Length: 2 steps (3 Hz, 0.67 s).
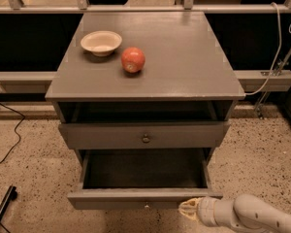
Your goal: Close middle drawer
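Now set tool (186, 210), seemingly touching the middle drawer (131, 198) front just left of it, square; push straight in. Drawer still well open.

1. The grey cabinet top (184, 57) is the counter; the cabinet stands on a speckled floor (34, 174).
2. A pale bowl (101, 42) sits upright near the counter's left edge, toward the back corner.
3. A red apple (133, 59) lies just beside the bowl, on its right and closer to the front edge.
4. The gripper (188, 209) is low down, below the counter's front right corner, at the front panel of the middle drawer (136, 198).
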Each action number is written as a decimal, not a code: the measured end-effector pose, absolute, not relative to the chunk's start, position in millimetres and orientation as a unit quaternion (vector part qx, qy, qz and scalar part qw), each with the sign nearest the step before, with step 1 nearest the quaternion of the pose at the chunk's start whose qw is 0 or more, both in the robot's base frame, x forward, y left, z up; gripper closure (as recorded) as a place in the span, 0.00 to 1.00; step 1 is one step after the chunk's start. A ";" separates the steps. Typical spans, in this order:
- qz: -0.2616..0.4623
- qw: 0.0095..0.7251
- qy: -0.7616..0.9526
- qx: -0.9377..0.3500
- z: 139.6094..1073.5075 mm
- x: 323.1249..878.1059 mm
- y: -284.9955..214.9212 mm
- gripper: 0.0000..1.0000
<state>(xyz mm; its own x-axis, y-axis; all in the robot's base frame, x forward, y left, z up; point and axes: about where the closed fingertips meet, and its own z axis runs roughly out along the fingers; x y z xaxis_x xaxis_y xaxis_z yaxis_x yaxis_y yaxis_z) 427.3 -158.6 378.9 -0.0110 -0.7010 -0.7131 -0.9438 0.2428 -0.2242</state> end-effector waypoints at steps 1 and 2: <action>0.166 0.381 0.689 -0.594 374.7 436.4 -152.1 1.00; 0.163 0.384 0.691 -0.590 373.9 451.0 -145.6 1.00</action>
